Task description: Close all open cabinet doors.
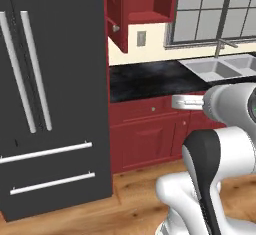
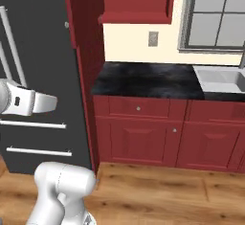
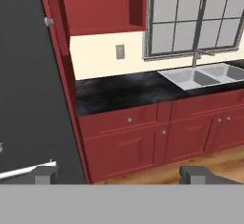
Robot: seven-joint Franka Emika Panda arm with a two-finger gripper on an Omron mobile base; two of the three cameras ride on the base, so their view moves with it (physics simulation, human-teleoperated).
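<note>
The cabinet door [image 1: 117, 21] looks like painted wood in a smooth, dark-red satin finish, and its small round knob [image 1: 115, 28] is bright silver metal. The open cabinet [image 3: 102, 8] behind it is the same flat red inside. The counter [image 2: 143, 80] is a black, faintly mottled stone with a dull sheen. The sink [image 1: 220, 68] and faucet [image 3: 198, 56] read as brushed grey metal. The fridge [image 1: 50, 94] is matt charcoal with pale, polished metal handles [image 1: 35, 74]. The floor [image 2: 162, 190] is warm, grained wood planks. The wall [image 3: 102, 61] is plain matt cream.
</note>
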